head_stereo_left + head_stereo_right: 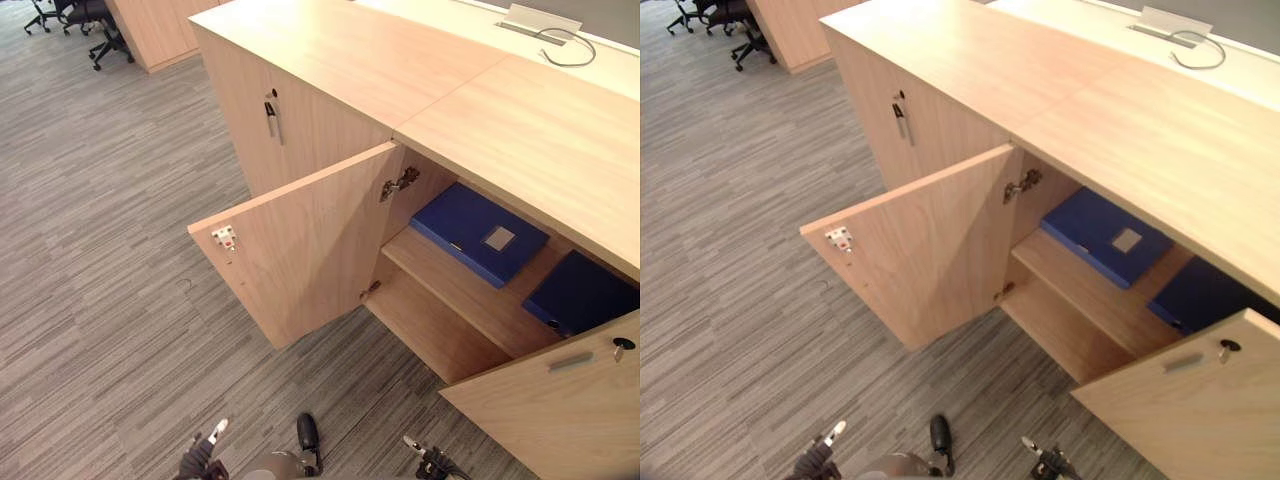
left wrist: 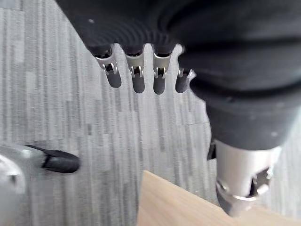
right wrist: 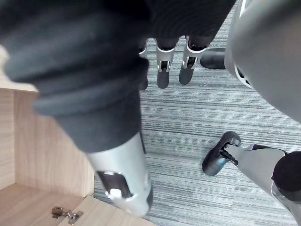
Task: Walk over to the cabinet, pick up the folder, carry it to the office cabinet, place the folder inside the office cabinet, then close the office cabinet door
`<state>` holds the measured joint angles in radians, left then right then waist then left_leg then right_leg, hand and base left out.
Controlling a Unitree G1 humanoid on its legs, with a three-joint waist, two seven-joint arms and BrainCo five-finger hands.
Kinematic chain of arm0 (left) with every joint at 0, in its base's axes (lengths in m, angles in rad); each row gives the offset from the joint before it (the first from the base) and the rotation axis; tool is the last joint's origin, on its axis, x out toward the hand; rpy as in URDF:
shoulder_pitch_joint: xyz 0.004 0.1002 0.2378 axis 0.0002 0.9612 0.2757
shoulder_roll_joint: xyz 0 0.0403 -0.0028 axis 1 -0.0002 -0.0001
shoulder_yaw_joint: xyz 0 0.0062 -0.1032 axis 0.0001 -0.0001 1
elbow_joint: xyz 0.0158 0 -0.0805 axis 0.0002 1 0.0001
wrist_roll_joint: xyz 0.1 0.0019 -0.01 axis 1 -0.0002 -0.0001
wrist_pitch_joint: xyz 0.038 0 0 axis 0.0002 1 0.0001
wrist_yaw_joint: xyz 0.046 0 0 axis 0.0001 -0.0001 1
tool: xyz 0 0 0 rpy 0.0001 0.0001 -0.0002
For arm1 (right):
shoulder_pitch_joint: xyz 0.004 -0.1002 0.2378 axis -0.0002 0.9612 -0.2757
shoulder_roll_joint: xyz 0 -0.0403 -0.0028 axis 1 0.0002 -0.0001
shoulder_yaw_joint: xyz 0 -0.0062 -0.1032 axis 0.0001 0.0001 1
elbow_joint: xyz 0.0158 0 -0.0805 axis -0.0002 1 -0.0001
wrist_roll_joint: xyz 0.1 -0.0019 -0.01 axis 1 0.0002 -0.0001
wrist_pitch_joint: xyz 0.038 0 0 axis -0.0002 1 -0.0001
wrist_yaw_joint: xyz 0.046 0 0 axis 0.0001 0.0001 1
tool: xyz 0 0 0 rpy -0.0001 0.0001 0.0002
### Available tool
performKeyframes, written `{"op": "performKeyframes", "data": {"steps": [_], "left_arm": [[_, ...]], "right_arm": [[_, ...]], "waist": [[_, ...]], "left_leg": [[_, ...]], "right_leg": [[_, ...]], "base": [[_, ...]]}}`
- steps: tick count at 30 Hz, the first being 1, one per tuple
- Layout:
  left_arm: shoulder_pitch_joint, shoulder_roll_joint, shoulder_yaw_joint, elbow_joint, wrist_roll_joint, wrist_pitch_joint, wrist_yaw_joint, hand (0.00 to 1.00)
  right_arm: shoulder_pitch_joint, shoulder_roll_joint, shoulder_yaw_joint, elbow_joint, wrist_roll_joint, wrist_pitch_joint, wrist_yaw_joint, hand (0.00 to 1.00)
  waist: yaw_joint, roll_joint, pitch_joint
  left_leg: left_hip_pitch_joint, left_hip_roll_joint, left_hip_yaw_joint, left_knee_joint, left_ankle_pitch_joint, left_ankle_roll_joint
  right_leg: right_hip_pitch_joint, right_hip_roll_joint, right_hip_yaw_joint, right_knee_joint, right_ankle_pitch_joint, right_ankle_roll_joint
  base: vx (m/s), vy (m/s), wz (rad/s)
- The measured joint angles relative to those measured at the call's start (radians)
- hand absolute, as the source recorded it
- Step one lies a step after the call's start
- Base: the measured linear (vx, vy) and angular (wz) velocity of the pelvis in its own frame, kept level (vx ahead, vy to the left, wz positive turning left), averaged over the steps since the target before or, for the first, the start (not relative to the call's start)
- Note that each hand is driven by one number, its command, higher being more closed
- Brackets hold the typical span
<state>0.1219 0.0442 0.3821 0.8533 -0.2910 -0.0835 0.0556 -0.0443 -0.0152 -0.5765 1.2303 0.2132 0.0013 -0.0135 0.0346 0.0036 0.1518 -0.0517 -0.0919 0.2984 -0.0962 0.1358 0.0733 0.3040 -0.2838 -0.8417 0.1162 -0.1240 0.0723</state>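
**Here the blue folder lies inside the open office cabinet, both hands empty**

The office cabinet (image 1: 400, 70) stands with one door swung wide. The left door (image 1: 300, 250) hangs out over the carpeted floor (image 1: 100, 250), its metal hinge (image 1: 400, 183) showing at the inner edge. The right door (image 1: 560, 410) is shut or nearly so and carries a slim handle (image 1: 570, 361) with a lock (image 1: 622, 344) just beside it.

The blue folder (image 1: 478, 235) lies flat on the upper shelf (image 1: 470, 300), turned at an angle, a small grey label on its face. A second blue folder (image 1: 580, 295) lies to its right on the same shelf, partly hidden behind the right door; the two do not touch.

The left hand (image 1: 200, 458) and the right hand (image 1: 428, 462) are held well above the floor, well apart from the cabinet's shelf. In the wrist views the left hand's fingers (image 2: 138, 80) sit loosely spread in a row with the thumb off to one side, pinching nothing; the right hand's fingers (image 3: 162, 70) are likewise relaxed and hold nothing.

Office chairs (image 1: 85, 20) stand in the far corner of the room.
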Motion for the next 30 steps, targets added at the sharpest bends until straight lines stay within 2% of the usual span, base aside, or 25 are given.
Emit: {"op": "performKeyframes", "data": {"steps": [1, 6, 9, 11, 12, 16, 17, 18, 19, 20, 21, 22, 23, 25, 27, 30], "left_arm": [[-0.006, 0.015, 0.014, -0.051, 0.025, 0.0, 0.005, 0.0], [-0.074, 0.1, 0.081, -0.13, 0.155, 0.017, 0.022, 0.0], [-0.146, 0.188, 0.125, -0.14, 0.239, 0.036, 0.038, 0.0], [-0.193, 0.259, 0.194, -0.141, 0.288, 0.051, 0.042, 0.0], [-0.22, 0.316, 0.208, -0.131, 0.308, 0.055, 0.048, 0.0], [-0.341, 0.461, 0.208, -0.05, 0.365, 0.057, 0.054, 0.0], [-0.361, 0.474, 0.197, -0.036, 0.371, 0.057, 0.055, 0.0], [-0.387, 0.489, 0.167, -0.025, 0.384, 0.057, 0.056, 0.0], [-0.416, 0.501, 0.135, -0.012, 0.396, 0.057, 0.057, 0.0], [-0.434, 0.506, 0.121, -0.001, 0.401, 0.057, 0.057, 0.0], [-0.472, 0.508, 0.088, 0.015, 0.409, 0.058, 0.054, 0.0], [-0.5, 0.507, 0.094, 0.038, 0.409, 0.067, 0.077, 0.0], [-0.5, 0.512, 0.094, 0.047, 0.412, 0.072, 0.077, 0.0], [-0.503, 0.497, 0.026, 0.047, 0.44, 0.07, 0.067, 0.0], [-0.509, 0.472, 0.004, 0.051, 0.451, 0.072, 0.067, 0.0], [-0.513, 0.47, -0.087, 0.042, 0.459, 0.071, 0.065, 0.0]], "right_arm": [[-0.002, 0.003, -0.024, -0.002, -0.001, 0.001, 0.001, 0.0], [-0.001, 0.003, -0.033, -0.005, -0.013, 0.011, 0.01, 0.0], [0.0, 0.008, -0.06, -0.025, -0.04, 0.019, 0.015, 0.0], [0.002, 0.014, -0.068, -0.052, -0.04, 0.022, 0.028, 0.0], [0.006, 0.016, -0.072, -0.063, -0.04, 0.022, 0.031, 0.0], [0.034, 0.018, -0.11, -0.081, -0.039, 0.022, 0.033, 0.0], [0.039, 0.018, -0.112, -0.08, -0.039, 0.022, 0.034, 0.0], [0.047, 0.018, -0.135, -0.077, -0.038, 0.023, 0.035, 0.0], [0.048, 0.018, -0.143, -0.069, -0.037, 0.024, 0.039, 0.0], [0.047, 0.018, -0.142, -0.069, -0.037, 0.024, 0.042, 0.0], [0.045, 0.017, -0.143, -0.069, -0.035, 0.024, 0.044, 0.0], [0.045, 0.011, -0.146, -0.066, -0.034, 0.024, 0.045, 0.0], [0.047, 0.005, -0.147, -0.06, -0.033, 0.023, 0.045, 0.0], [0.071, -0.027, -0.153, -0.044, -0.028, 0.023, 0.045, 0.0], [0.079, -0.034, -0.185, -0.036, -0.022, 0.024, 0.044, 0.0], [0.077, -0.034, -0.188, -0.024, 0.002, 0.024, 0.044, 0.0]], "waist": [[0.0, 0.001, -0.001], [0.0, 0.002, -0.001], [-0.004, 0.003, -0.007], [-0.014, 0.006, -0.012], [-0.015, 0.004, -0.015], [-0.018, 0.004, -0.053], [-0.021, 0.007, -0.055], [-0.025, 0.021, -0.072], [-0.032, 0.028, -0.08], [-0.035, 0.028, -0.081], [-0.04, 0.022, -0.084], [-0.05, 0.012, -0.093], [-0.049, 0.022, -0.098], [-0.048, 0.059, -0.122], [-0.048, 0.073, -0.13], [-0.044, 0.07, -0.129]], "left_leg": [[0.009, 0.008, 0.005, 0.0, -0.005, -0.005], [0.036, 0.037, 0.03, 0.001, -0.017, -0.021], [0.046, 0.058, 0.049, 0.005, -0.02, -0.026], [0.048, 0.082, 0.066, 0.006, -0.021, -0.027], [0.052, 0.094, 0.078, 0.006, -0.022, -0.027], [0.063, 0.121, 0.103, 0.006, -0.024, -0.032], [0.069, 0.128, 0.104, 0.007, -0.025, -0.033], [0.07, 0.149, 0.102, 0.007, -0.027, -0.035], [0.072, 0.169, 0.104, 0.007, -0.025, -0.037], [0.072, 0.176, 0.107, 0.007, -0.022, -0.042], [0.069, 0.179, 0.118, 0.007, -0.013, -0.057], [0.069, 0.167, 0.125, 0.006, -0.008, -0.081], [0.07, 0.172, 0.127, 0.006, -0.006, -0.084], [0.069, 0.188, 0.133, 0.006, -0.002, -0.092], [0.069, 0.195, 0.134, 0.006, 0.003, -0.099], [0.063, 0.195, 0.13, 0.005, 0.01, -0.104]], "right_leg": [[0.0, 0.002, 0.002, 0.011, 0.009, -0.011], [-0.004, 0.008, 0.021, 0.041, 0.024, -0.019], [-0.008, 0.02, 0.026, 0.048, 0.03, -0.015], [-0.015, 0.04, 0.029, 0.045, 0.049, -0.015], [-0.02, 0.046, 0.037, 0.049, 0.052, -0.017], [-0.047, 0.049, 0.079, 0.096, 0.054, -0.02], [-0.051, 0.046, 0.081, 0.119, 0.054, -0.02], [-0.082, 0.042, 0.09, 0.172, 0.047, -0.021], [-0.087, 0.067, 0.121, 0.121, -0.04, 0.007], [-0.093, 0.086, 0.135, 0.07, -0.048, 0.004], [-0.116, 0.112, 0.138, -0.03, -0.008, -0.027], [-0.119, 0.113, 0.131, -0.064, 0.048, -0.011], [-0.119, 0.118, 0.138, -0.073, 0.052, -0.005], [-0.13, 0.135, 0.144, -0.076, 0.05, -0.004], [-0.131, 0.141, 0.146, -0.076, 0.049, -0.005], [-0.135, 0.141, 0.147, -0.072, 0.047, -0.008]], "base": [[0.04, -0.004, -0.12], [0.03, -0.019, -0.19], [0.03, -0.043, -0.19], [0.02, -0.041, -0.25], [0.02, -0.043, -0.29], [0.02, -0.042, -0.23], [0.02, -0.038, -0.13], [0.02, -0.064, -0.19], [0.0, -0.103, -0.21], [-0.06, -0.123, -0.2], [-0.13, -0.112, -0.16], [-0.11, -0.087, -0.21], [-0.09, -0.107, -0.23], [-0.07, -0.126, -0.17], [-0.08, -0.061, -0.04], [-0.12, -0.004, 0.06]]}}
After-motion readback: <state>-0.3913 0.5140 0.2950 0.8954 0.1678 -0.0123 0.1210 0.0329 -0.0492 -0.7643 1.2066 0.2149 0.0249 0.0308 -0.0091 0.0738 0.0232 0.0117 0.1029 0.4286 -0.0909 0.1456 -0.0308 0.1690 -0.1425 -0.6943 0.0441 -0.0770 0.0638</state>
